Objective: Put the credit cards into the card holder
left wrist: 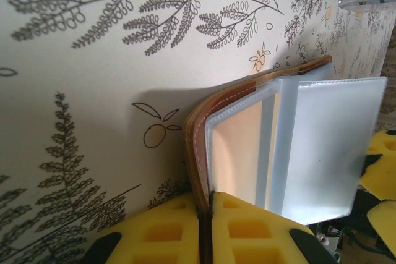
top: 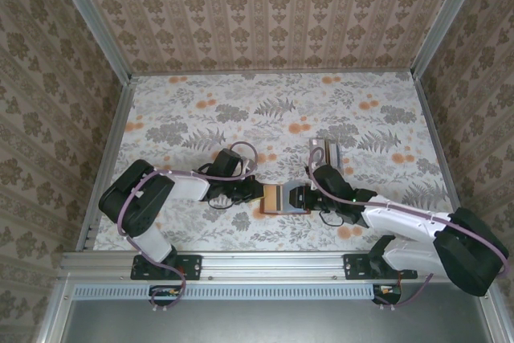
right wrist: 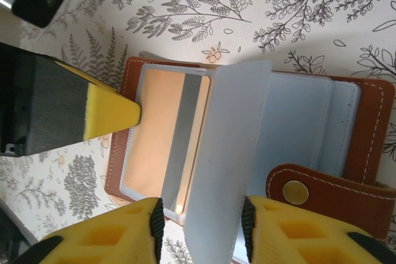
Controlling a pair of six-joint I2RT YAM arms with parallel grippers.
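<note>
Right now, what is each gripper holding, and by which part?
The left gripper pinches the holder by its brown cover's edge. A clear sleeve stands between the fingers of the right gripper; whether they clamp it cannot be told.

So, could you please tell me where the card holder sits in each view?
Top external: holder low centre, between left gripper and right gripper.
Left wrist: holder lower right, brown cover pinched by left gripper.
Right wrist: holder centre to right, lying open.
Shared landmark: the tan card in its clear sleeve.
</note>
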